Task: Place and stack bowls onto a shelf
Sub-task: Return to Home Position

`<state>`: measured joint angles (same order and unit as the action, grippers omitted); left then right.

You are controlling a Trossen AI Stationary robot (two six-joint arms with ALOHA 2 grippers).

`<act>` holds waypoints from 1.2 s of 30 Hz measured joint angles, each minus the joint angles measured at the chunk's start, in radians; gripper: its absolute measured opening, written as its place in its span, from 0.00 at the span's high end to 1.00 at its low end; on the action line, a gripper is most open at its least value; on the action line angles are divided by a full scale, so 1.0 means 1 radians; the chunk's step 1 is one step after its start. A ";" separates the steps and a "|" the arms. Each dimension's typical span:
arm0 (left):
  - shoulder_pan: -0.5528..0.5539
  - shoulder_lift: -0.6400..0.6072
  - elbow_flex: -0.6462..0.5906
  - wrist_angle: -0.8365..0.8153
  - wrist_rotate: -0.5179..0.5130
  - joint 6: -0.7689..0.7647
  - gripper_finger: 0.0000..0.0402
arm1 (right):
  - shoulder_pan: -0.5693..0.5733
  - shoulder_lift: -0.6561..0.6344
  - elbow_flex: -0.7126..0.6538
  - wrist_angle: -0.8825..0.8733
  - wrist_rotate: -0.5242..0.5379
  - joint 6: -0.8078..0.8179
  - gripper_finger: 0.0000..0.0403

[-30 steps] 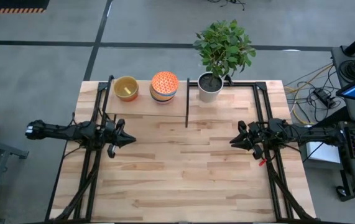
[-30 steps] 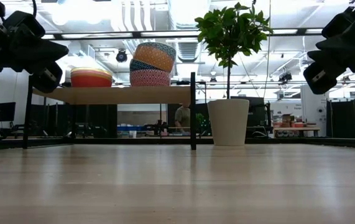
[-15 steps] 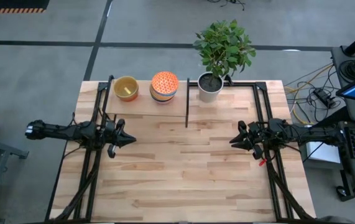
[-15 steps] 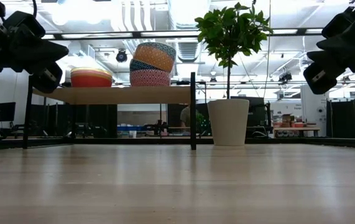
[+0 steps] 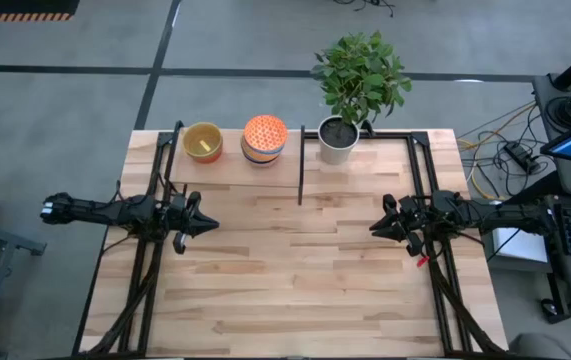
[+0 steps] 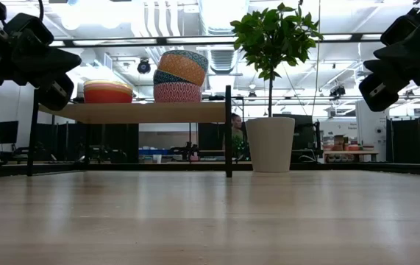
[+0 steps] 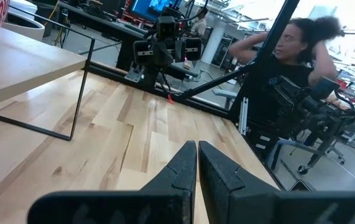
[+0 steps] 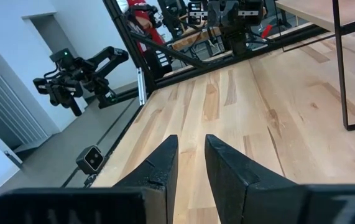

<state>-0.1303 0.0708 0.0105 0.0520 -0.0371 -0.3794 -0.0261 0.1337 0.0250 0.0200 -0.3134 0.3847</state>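
Nearest me, short of the shelf (image 5: 230, 172), the surface (image 5: 295, 290) carries no bowls that I can see. Both arms hang level in front of the shelf: the left tool (image 5: 211, 226) is before its outer end, fingers pressed almost together and holding nothing; the right tool (image 5: 373, 229) is well off past its inner post, with a narrow gap between its fingers and also empty. On the shelf the bowls are in two stacks, a yellow-topped stack (image 5: 203, 142) at the outer end and an orange-patterned stack (image 5: 264, 137) toward the inner post. In the low view the top bowl (image 6: 183, 65) of that second stack sits tilted. Just beyond the shelf's inner end is the plant pot (image 5: 337, 141). I take the stacking as done, so homing is all that is left. I would draw each arm straight away from the shelf, slow and even, never swinging toward its posts, since a knock could tip that leaning bowl.
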 joint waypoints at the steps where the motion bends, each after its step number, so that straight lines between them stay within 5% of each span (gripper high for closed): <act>1: 0.000 0.000 0.000 0.000 0.000 0.000 1.00 | 0.000 0.000 0.000 0.000 0.000 0.000 0.82; 36: 0.000 0.000 0.000 0.000 0.000 0.000 1.00 | 0.000 0.000 -0.001 0.000 0.000 0.000 0.83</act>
<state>-0.1303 0.0708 0.0105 0.0517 -0.0372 -0.3794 -0.0263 0.1337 0.0244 0.0203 -0.3134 0.3848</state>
